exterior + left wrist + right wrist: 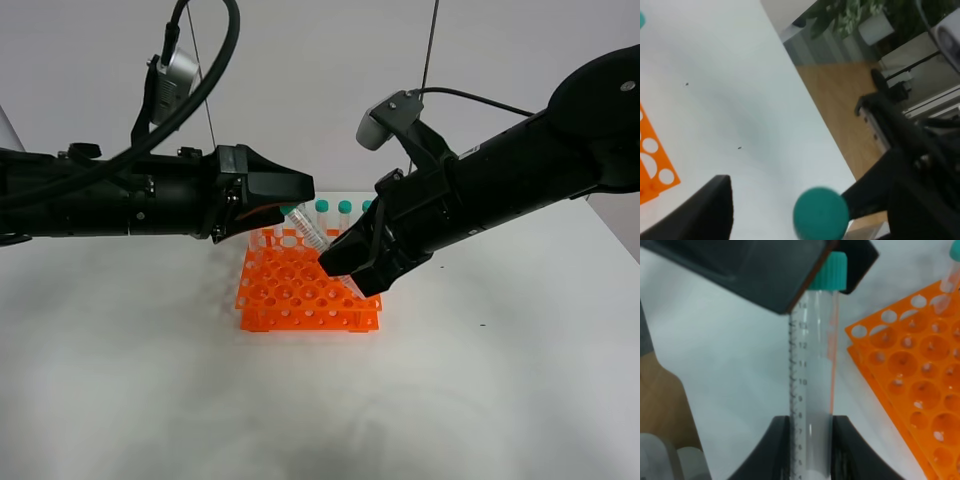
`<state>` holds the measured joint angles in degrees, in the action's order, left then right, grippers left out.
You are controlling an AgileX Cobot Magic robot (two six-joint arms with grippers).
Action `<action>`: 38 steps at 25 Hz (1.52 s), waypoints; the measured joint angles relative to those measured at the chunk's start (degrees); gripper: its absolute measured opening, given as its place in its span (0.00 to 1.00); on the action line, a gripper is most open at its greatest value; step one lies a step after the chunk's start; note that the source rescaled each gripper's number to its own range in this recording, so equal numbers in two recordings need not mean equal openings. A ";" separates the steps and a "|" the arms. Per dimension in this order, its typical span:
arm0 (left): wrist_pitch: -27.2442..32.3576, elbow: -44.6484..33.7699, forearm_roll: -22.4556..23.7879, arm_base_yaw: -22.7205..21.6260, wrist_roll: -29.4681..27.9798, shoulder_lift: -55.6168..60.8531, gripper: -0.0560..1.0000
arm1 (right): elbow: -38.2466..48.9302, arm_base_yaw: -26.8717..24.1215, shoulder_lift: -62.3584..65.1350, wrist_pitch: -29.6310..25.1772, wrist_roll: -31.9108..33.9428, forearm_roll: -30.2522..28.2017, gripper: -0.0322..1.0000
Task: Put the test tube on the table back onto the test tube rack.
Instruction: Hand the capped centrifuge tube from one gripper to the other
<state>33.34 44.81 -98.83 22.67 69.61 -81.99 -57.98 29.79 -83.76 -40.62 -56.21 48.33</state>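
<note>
Right pincer (pixel 811 429) is found pressed onto the lower body of the test tube (pixel 812 355), which is held off the table (pixel 150 400) and tilted above the test tube rack (pixel 290 300). The left pincer (pixel 297 190) is placed about the cap (pixel 832 271) and is judged spread, since a gap is seen between one finger (pixel 705 210) and the cap in the left wrist view.

Pick-up is judged complete. Insertion is not yet done, as the tube is seated in no hole. Closing of the left pincer on the cap, release by the right pincer, uprighting and lowering into a free hole are judged outstanding.

The tube is noted as clear, smooth plastic with printed graduations and a teal screw cap; its tip is hidden. The rack is noted as bright orange moulded plastic, two-tier, pierced by round holes, with further teal-capped tubes (pixel 345 208) standing along its far row. The table is recorded as plain, white and matte.
</note>
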 joint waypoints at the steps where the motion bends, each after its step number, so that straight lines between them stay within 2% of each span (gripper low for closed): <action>1: 0.00 0.08 0.00 0.00 0.00 0.00 1.00 | 0.00 0.00 0.00 0.00 0.00 0.00 0.07; 17: 1.95 0.18 -0.17 0.00 0.00 0.00 1.00 | 0.00 0.00 0.00 -0.21 1.33 1.80 0.07; 19: 1.95 0.18 -0.17 0.00 0.00 0.00 0.94 | 0.00 0.00 0.00 -0.15 1.33 1.91 0.07; 23: 1.95 0.18 -0.17 0.00 0.00 0.00 0.73 | 0.00 0.00 0.00 -0.11 1.52 1.91 0.07; 25: 1.95 0.18 -0.17 0.00 0.00 0.00 0.67 | 0.00 0.00 0.00 -0.09 1.78 1.91 0.07; 32: 2.88 0.18 -0.17 0.00 0.00 0.00 0.61 | 0.00 0.00 0.00 -0.04 2.04 1.92 0.07; 38: 3.00 0.18 -0.17 0.00 0.00 0.00 0.45 | 0.00 0.00 0.00 -0.27 2.19 2.45 0.07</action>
<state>36.34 44.99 -99.00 22.67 69.61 -81.99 -57.98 29.79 -83.76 -40.89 -54.02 50.78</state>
